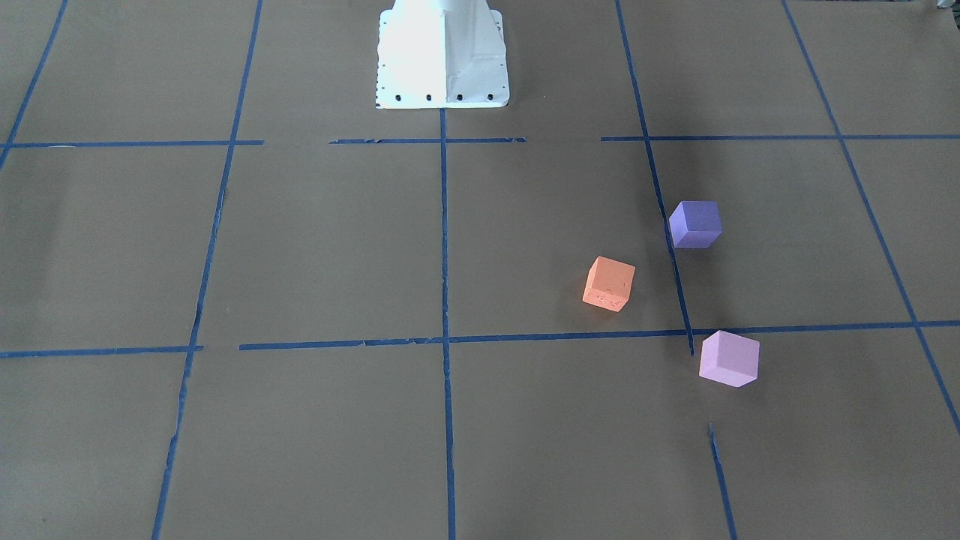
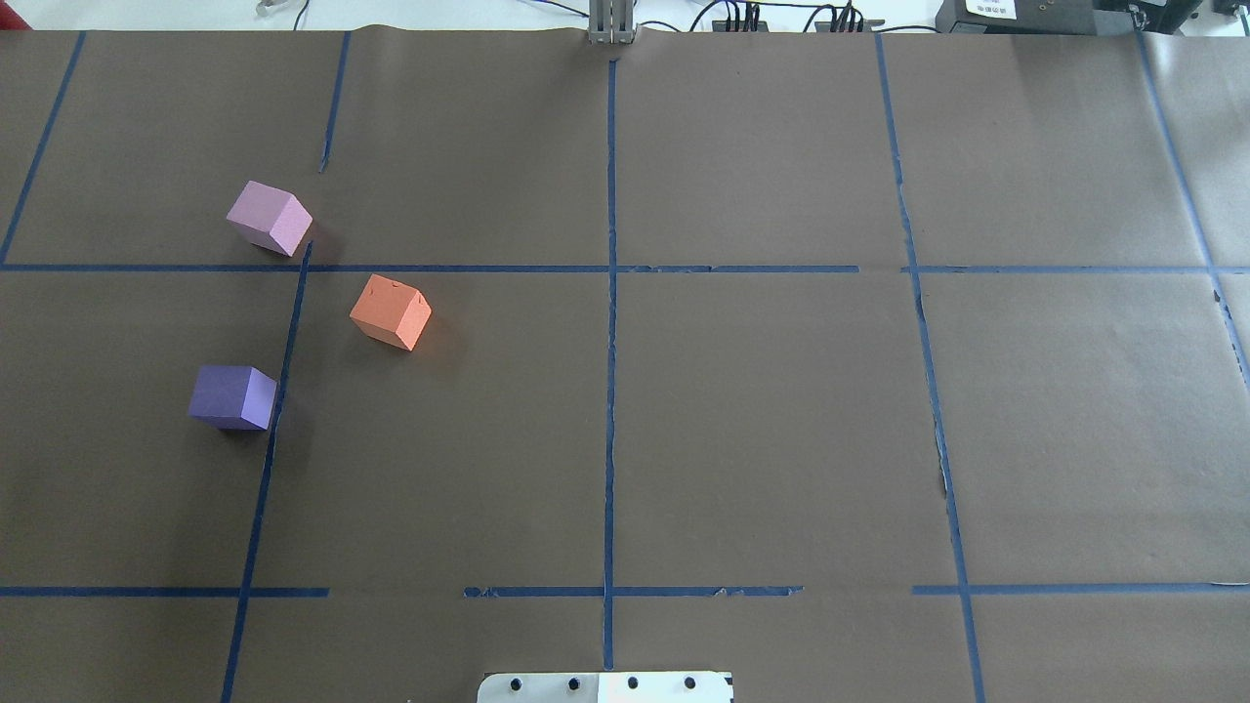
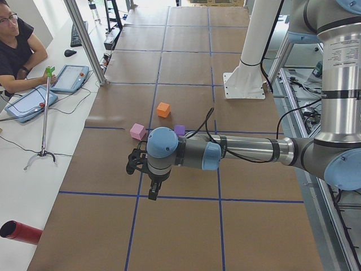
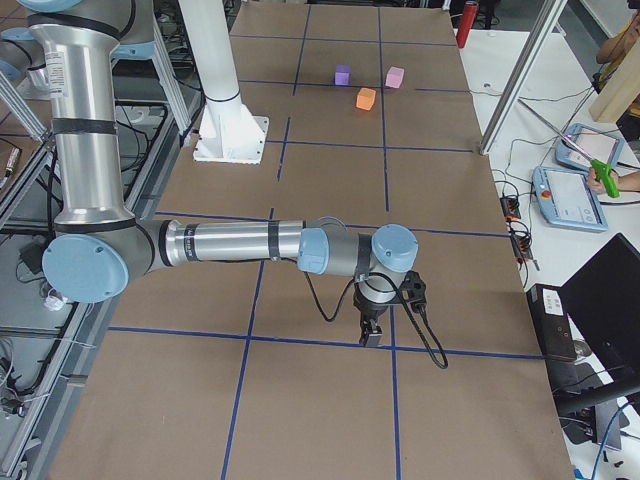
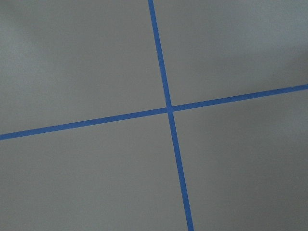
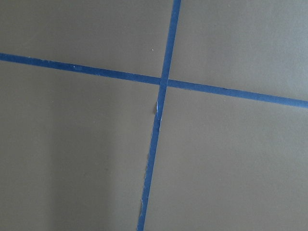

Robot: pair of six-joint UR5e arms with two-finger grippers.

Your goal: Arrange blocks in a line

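Observation:
Three foam cubes lie apart on the brown table, on the robot's left half. The orange block [image 2: 391, 311] [image 1: 609, 283] is nearest the centre line. The dark violet block [image 2: 232, 396] [image 1: 695, 223] is closer to the robot. The pale pink block [image 2: 270, 218] [image 1: 728, 358] is farthest from it. My left gripper [image 3: 153, 192] hangs over a tape crossing well short of the blocks; I cannot tell whether it is open or shut. My right gripper [image 4: 371, 335] hangs over the far right part of the table; I cannot tell its state either. Both wrist views show only tape lines.
The white robot pedestal [image 1: 442, 56] stands at the table's middle edge. Blue tape [image 2: 610, 342] marks a grid on the table. An operator [image 3: 14, 51] sits with tablets [image 3: 69, 78] beside the table. A red cylinder [image 3: 20, 231] lies off the table's left end.

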